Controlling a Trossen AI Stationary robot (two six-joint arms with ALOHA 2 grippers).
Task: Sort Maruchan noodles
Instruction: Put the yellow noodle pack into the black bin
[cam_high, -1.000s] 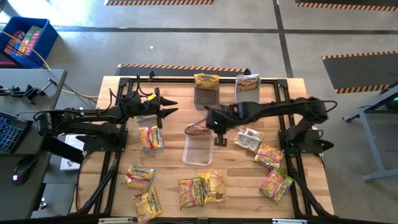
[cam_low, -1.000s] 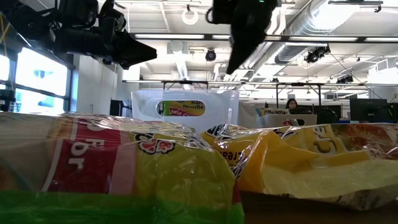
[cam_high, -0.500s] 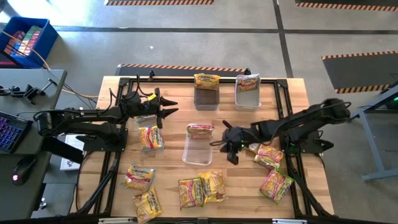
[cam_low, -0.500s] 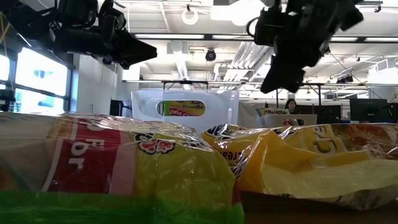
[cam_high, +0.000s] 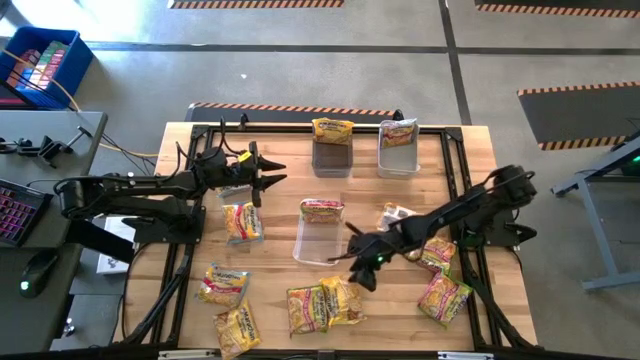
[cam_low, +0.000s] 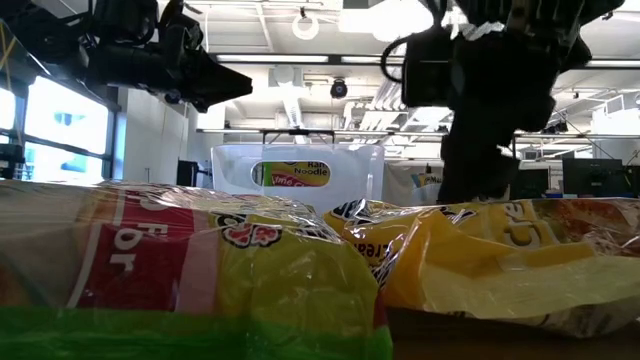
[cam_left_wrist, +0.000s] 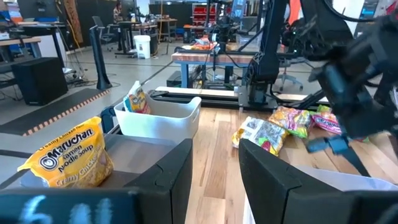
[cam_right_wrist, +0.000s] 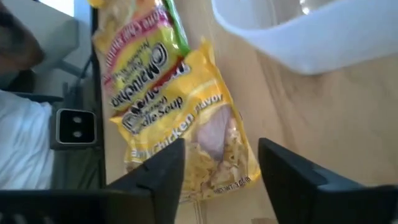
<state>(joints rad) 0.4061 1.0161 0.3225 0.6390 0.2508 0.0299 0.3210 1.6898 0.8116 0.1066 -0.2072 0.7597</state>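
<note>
Several Maruchan noodle packets lie flat on the wooden table. My right gripper (cam_high: 360, 270) (cam_right_wrist: 221, 180) hangs open, slanting down, just above a yellow packet (cam_high: 345, 298) (cam_right_wrist: 186, 143) near the table's front; whether it touches the packet does not show. A pink-and-green packet (cam_right_wrist: 137, 68) lies beside the yellow one. One packet (cam_high: 322, 209) rests at the far end of the clear bin (cam_high: 305, 250). My left gripper (cam_high: 268, 172) (cam_left_wrist: 214, 168) waits open and level at the table's left, holding nothing.
A dark bin (cam_high: 332, 160) and a white bin (cam_high: 398, 160) stand at the far edge, each with a packet in it. More packets lie at the left (cam_high: 243, 222), front left (cam_high: 222, 285) and right (cam_high: 435, 250). Black frame rails run along both sides.
My right gripper has swung from over the clear bin's far end toward the table's near edge and down, tipping and rolling as it went, and now hangs over the yellow packets. Its fingers, shut before, now stand apart.
</note>
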